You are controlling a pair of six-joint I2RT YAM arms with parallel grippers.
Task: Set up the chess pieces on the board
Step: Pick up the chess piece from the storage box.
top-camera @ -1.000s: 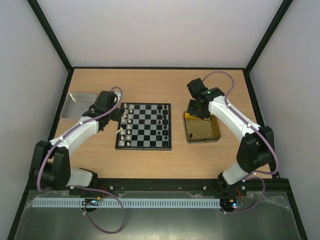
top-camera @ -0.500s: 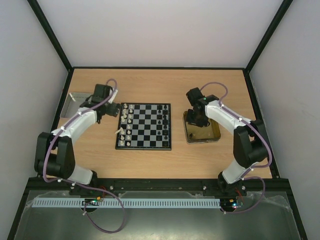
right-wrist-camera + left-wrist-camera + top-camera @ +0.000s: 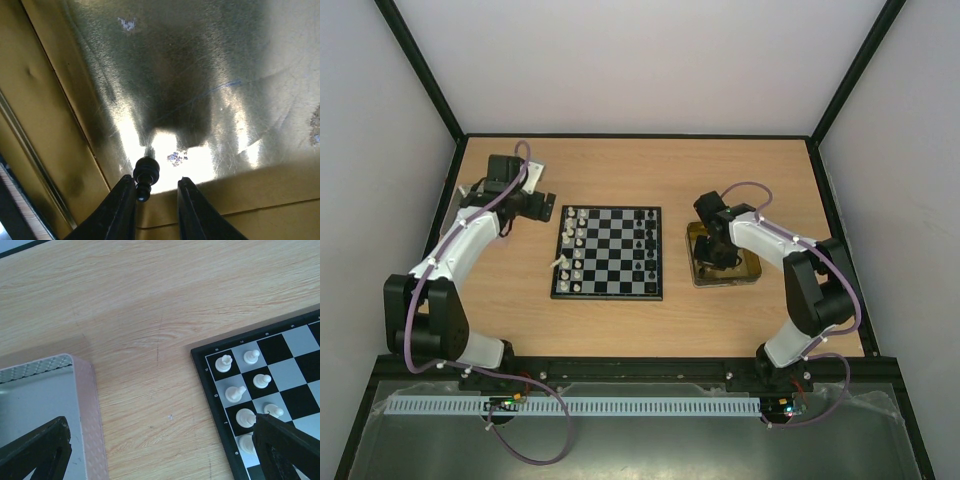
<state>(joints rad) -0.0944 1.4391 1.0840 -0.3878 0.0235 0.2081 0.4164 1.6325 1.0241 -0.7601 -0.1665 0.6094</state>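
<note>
Wooden table [image 3: 620, 170], white walls [image 3: 620, 60]. Yellow tray [image 3: 50, 100]: black pawn [image 3: 146, 175] between right gripper [image 3: 156, 182] fingers, narrowly parted, unclamped. Left gripper [image 3: 160, 422] wide, empty.

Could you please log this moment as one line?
left gripper: open, empty, between silver tray and board | right gripper: jaws narrowly apart beside black piece in yellow tray

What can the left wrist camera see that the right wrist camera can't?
Only the left wrist view: the silver tray, white chess pieces on the board. Only the right wrist view: the yellow tray and one black piece. Both: their own claw, the left claw and the right claw, dark fingers apart.
</note>
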